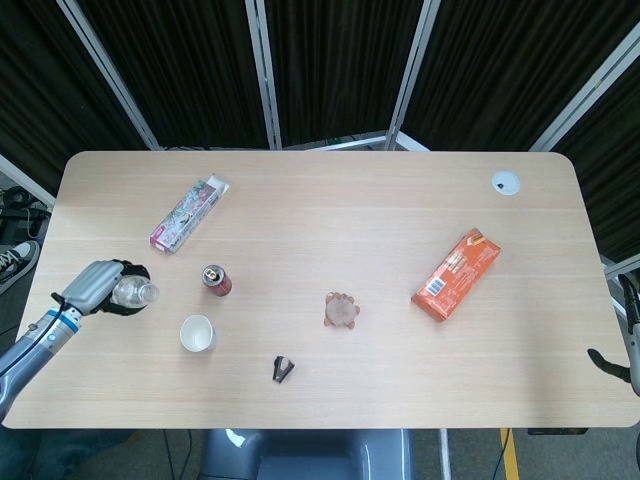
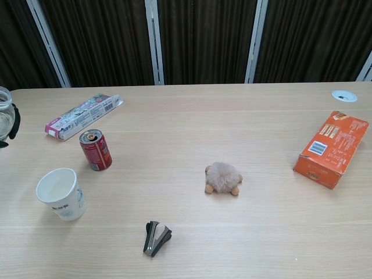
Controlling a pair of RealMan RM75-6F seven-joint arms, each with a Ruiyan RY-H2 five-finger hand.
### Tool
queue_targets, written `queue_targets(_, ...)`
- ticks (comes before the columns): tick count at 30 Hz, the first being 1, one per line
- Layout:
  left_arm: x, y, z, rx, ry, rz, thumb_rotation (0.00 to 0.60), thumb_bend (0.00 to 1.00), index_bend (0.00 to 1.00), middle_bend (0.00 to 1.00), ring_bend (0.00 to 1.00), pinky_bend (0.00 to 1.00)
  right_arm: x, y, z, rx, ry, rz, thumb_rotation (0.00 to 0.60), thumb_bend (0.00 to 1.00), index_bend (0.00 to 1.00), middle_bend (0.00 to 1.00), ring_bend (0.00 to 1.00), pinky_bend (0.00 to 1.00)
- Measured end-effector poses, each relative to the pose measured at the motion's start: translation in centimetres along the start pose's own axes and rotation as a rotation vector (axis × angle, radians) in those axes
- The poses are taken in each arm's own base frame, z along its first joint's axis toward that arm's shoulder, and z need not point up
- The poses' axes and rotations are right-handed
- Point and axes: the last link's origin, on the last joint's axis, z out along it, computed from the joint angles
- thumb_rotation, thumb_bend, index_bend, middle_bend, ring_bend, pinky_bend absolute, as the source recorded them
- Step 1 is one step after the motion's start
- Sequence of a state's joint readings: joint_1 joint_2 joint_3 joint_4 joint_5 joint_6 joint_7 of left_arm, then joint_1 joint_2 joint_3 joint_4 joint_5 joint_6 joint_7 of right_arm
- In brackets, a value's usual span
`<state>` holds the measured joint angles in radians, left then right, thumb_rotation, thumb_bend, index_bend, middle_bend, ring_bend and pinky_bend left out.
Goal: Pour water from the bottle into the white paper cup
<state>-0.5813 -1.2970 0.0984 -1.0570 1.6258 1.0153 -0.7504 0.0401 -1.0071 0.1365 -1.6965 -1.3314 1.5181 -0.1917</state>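
The left hand [image 1: 92,287] grasps one bottle [image 1: 133,293] at the counter's [image 1: 350,230] nine o'clock edge; one white paper cup [image 1: 197,333] stands near, toward four o'clock. Only the head view shows the whole hand.

Left hand [image 1: 95,287] wrapped around the bottle [image 1: 133,293] at the desk's left edge; right arm barely in frame.

In the head view the left forearm reaches up from the lower left corner, its grey hand gripping the clear bottle with dark fingers [image 1: 132,272] curled round it, the bottle's neck pointing right. The chest view shows only part of the bottle and dark fingers at the left border. Of the right arm, only part of the hand shows at the right border, with its dark fingers.
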Motion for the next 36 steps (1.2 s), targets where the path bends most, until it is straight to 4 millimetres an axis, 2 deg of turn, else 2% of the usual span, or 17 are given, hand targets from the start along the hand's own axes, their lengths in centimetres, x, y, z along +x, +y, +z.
queue_targets(5, -0.9, 0.0, 0.9, -0.004, -0.005, 0.134, 0.6, 0.38, 0.63, 0.53, 0.39, 0.39, -0.2, 0.2, 0.2, -0.011, -0.006, -0.005, 0.6, 0.0, 0.0, 0.0, 0.0, 0.0)
queue_targets(17, -2.4, 1.5, 3.4, -0.029, -0.021, 0.327, 0.6, 0.38, 0.63, 0.53, 0.39, 0.39, -0.3, 0.4, 0.3, -0.021, -0.008, -0.01, 0.6, 0.0, 0.0, 0.0, 0.0, 0.0)
queue_targets(36, -3.4, 2.2, 4.2, -0.087, -0.004, 0.58, 0.6, 0.38, 0.63, 0.53, 0.39, 0.39, -0.2, 0.7, 0.3, -0.032, -0.007, -0.004, 0.6, 0.0, 0.0, 0.0, 0.0, 0.0)
